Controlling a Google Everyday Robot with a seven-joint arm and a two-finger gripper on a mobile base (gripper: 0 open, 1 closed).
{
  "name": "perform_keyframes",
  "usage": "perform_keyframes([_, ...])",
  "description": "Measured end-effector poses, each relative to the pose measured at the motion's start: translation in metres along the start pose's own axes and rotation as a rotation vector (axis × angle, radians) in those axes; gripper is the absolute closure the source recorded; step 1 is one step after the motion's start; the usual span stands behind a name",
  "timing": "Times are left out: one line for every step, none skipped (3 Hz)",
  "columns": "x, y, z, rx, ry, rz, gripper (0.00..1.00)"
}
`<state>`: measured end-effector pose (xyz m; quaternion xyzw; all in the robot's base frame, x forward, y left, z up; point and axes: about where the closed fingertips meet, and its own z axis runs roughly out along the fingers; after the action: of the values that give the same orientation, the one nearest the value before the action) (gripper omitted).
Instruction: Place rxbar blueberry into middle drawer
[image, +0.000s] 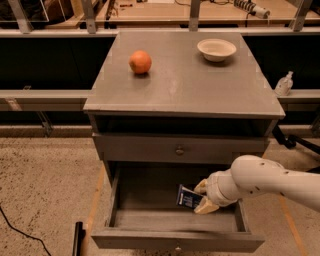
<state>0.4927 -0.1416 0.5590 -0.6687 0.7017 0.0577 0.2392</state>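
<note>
The middle drawer (175, 239) is pulled open below the cabinet's upper drawer. My gripper (201, 196) reaches in from the right on a white arm and is opening around the rxbar blueberry (189, 198), a dark navy wrapper with white print. The bar is tilted inside the drawer, just above its floor, right of centre.
On the cabinet top (185, 85) sit an orange fruit (140, 62) at the left and a white bowl (216, 49) at the back right. The upper drawer (150, 148) with a round knob is closed. A sanitiser bottle (283, 83) stands on the rail at right.
</note>
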Motion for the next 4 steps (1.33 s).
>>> perform_keyframes([0.03, -0.003, 0.037, -0.033, 0.005, 0.026, 0.59])
perform_keyframes([0.046, -0.007, 0.078, -0.064, -0.01, 0.048, 0.35])
perform_keyframes([0.055, -0.005, 0.109, -0.105, -0.03, 0.067, 0.12])
perform_keyframes([0.056, -0.001, 0.108, -0.093, -0.046, 0.115, 0.06])
